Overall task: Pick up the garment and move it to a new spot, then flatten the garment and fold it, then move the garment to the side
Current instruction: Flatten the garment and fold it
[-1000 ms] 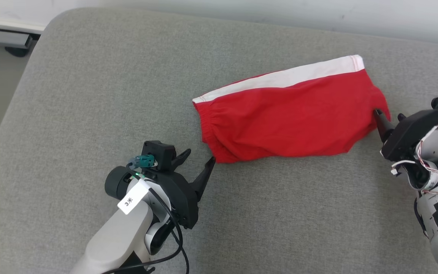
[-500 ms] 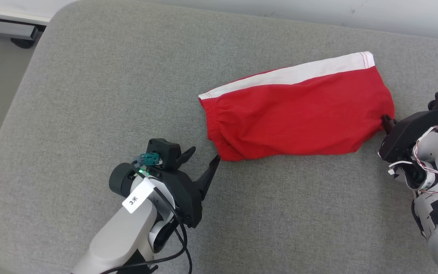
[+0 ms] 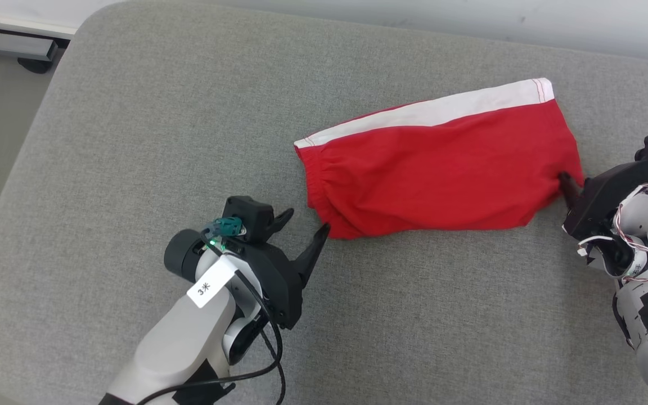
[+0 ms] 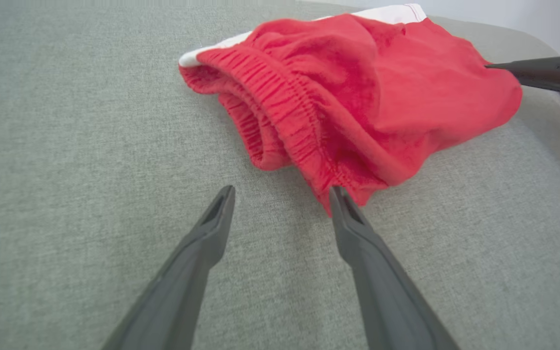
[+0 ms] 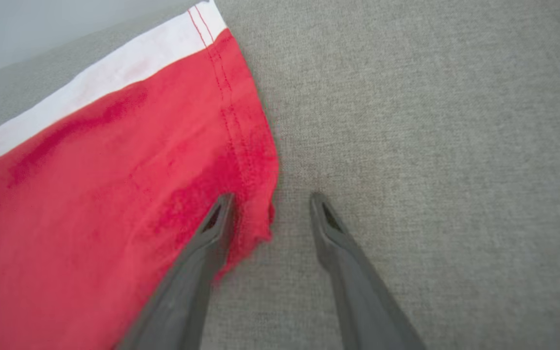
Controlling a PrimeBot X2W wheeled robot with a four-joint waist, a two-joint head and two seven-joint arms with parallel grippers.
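well, the red shorts (image 3: 436, 174) lie spread on the grey cushion (image 3: 149, 135), right of its middle, white side stripe along the far edge, elastic waistband toward the left gripper (image 3: 307, 220); that gripper stands wide apart and holds nothing, one fingertip right at the waistband's near corner; the right gripper (image 5: 271, 197) is parted at the leg hem, one finger over the red cloth, the other on bare cushion, gripping nothing
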